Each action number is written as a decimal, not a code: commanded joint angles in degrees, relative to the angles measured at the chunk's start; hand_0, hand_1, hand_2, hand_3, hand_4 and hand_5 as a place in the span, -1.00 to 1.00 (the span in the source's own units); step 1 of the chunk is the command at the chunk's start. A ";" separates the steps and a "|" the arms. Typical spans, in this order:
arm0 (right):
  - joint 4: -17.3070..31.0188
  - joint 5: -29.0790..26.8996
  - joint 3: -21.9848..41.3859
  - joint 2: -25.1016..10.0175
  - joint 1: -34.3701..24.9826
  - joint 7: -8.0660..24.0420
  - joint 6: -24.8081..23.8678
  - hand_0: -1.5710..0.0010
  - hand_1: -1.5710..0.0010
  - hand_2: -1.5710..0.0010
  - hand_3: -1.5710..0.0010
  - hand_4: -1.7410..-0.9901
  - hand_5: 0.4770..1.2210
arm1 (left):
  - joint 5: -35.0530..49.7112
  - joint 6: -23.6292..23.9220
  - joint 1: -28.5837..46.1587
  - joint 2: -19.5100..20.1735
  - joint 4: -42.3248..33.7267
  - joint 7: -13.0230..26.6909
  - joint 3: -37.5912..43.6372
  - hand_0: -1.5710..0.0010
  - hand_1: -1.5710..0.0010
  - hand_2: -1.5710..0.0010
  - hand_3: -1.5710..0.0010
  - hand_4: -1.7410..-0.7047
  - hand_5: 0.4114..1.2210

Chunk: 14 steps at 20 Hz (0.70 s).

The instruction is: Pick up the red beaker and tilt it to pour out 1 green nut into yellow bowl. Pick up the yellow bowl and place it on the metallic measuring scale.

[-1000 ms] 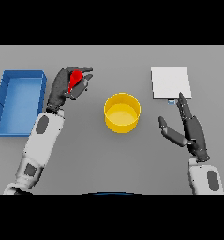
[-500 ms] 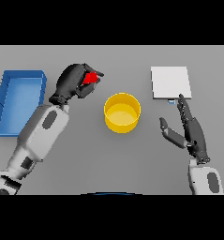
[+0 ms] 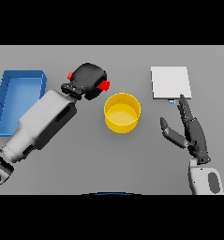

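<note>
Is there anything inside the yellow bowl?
Empty, it seems: the yellow bowl shows only plain yellow inside, no green nut.

Even, flat, bright light; faint soft shadows under objects; no glare; slightly soft edges throughout

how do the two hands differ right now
The left hand is curled around the red beaker, while the right hand holds nothing. The left hand is up beside the yellow bowl, on its left; the right hand rests with straight fingers to the bowl's right, just below the metallic scale. The left hand hides most of the beaker; the right hand covers no object. Both are dark and are over the grey table.
</note>
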 commanded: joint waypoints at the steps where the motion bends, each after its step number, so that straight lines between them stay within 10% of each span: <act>1: 0.20 -0.45 -0.23 0.22 -0.20 0.57 -0.01 1.00 1.00 1.00 1.00 0.23 -0.48 | -1.18 -1.62 -1.38 0.29 0.61 0.12 -1.65 -1.00 -1.00 -1.00 -0.88 -0.78 0.97; 9: 0.31 -2.76 -1.02 1.24 -0.21 1.07 0.38 1.00 1.00 1.00 1.00 0.17 -0.65 | -7.21 -11.49 -11.93 -0.28 6.03 -0.59 -12.47 -1.00 -1.00 -1.00 -0.53 -0.94 1.00; 14: 1.03 -2.23 -0.80 1.14 -0.41 0.93 0.51 1.00 1.00 1.00 1.00 0.18 -0.67 | -11.24 -12.13 -17.08 -1.44 8.84 -3.00 -19.10 -1.00 -1.00 -1.00 -0.85 -0.98 1.00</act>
